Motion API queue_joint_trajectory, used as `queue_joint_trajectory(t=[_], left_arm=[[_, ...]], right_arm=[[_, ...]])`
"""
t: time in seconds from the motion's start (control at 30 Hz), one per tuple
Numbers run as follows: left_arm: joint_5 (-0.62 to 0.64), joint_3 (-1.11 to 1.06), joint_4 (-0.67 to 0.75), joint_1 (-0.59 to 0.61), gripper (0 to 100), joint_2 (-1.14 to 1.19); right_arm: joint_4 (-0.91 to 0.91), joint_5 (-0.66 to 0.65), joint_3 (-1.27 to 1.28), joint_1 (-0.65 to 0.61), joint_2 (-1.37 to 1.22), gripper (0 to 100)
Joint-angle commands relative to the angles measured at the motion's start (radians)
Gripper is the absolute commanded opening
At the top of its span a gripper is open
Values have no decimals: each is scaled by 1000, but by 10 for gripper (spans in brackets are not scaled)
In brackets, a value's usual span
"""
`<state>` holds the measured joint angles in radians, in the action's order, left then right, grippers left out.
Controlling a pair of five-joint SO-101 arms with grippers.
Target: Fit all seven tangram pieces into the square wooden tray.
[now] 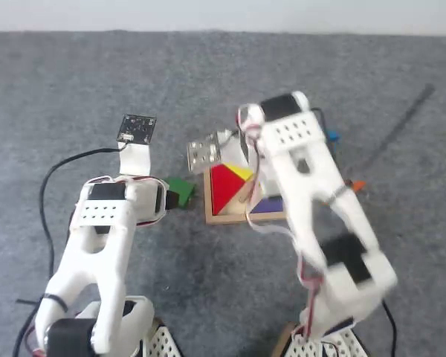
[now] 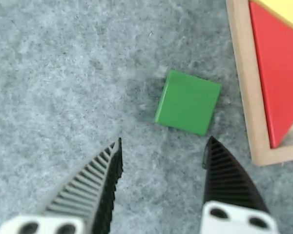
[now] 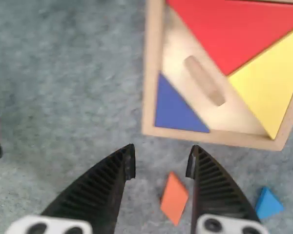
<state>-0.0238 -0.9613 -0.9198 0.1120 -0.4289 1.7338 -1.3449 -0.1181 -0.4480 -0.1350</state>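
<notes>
Left claw [image 2: 161,146] gapes wide, the flat green square [image 2: 188,101] just beyond its ribbed tips (not touching). It lies left of the wooden tray [image 1: 227,218], mid-frame, on fuzzy grey carpet [image 1: 97,89].

We've a high cam looking down over the whole grey carpet [image 1: 74,89]; both wrist cams sit close above it, facing down. All 3 share the wooden tray [image 1: 227,218].

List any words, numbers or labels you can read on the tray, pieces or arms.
No readable text anywhere.
wooden tray: bare wood, no print.
green square, red triangle, yellow triangle, orange piece: plain colour, no marks.
camera board on the left arm: any markings too small to read.
</notes>
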Motion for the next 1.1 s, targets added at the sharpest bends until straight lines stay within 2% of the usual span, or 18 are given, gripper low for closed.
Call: queue_joint_trajectory(t=[0.0,0.17,0.23,0.33,0.47,0.7,0.9,1.07], left_arm=[[9,53,11,3,261,-46],[49,51,17,5,261,-46],[55,42,25,5,261,-49],[74,-27,75,6,261,-141],[72,-216,158,6,261,-440],[78,-444,180,5,261,-893],[78,-541,173,5,261,-1111],[78,-558,138,5,261,-1186]], right_arm=[[-197,-12,345,-22,375,187],[-650,25,684,-15,464,187],[-745,81,718,-15,441,187],[-730,98,684,-21,377,187],[-723,97,618,-22,286,187],[-723,69,525,-22,154,186],[-723,64,454,-27,84,186],[-723,46,442,-67,41,186]])
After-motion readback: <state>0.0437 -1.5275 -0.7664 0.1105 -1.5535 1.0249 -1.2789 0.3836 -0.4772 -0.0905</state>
